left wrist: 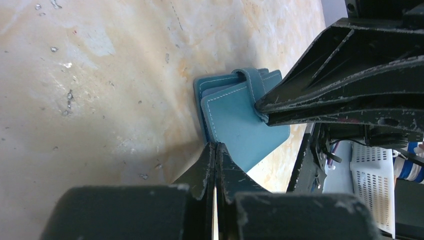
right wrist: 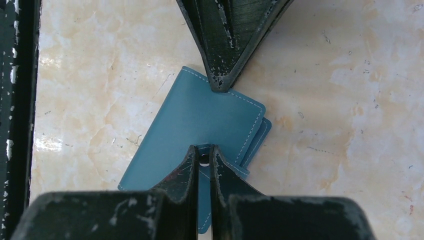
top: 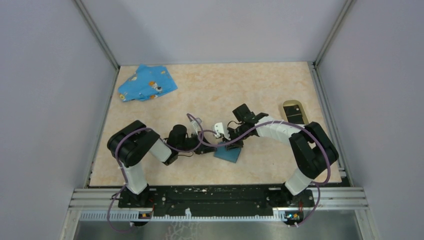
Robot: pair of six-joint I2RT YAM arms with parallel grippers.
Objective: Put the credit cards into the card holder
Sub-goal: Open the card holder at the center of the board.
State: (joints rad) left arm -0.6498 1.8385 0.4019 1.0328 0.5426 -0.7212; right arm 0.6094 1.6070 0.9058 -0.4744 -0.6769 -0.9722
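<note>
Out at ten o'clock on your surface [top: 225,90], the blue patterned cloth [top: 146,83] lies crumpled. Coming in to the centre now: your left pincer [left wrist: 216,148] is closed all the way with nothing between its fingers, and its tips are pressed against the edge of the blue case [left wrist: 240,125]. That case lies flat just toward six o'clock of the middle, its layers fanned a little at one corner. Right beside it, your right pincer [right wrist: 204,156] reaches in from three o'clock and is pinched tight on the case's strap [left wrist: 252,82], so the two pincers face each other across the case. Over at two o'clock, right beside your right arm, a tray sits near the right edge, tan rim around a black inside.
</note>
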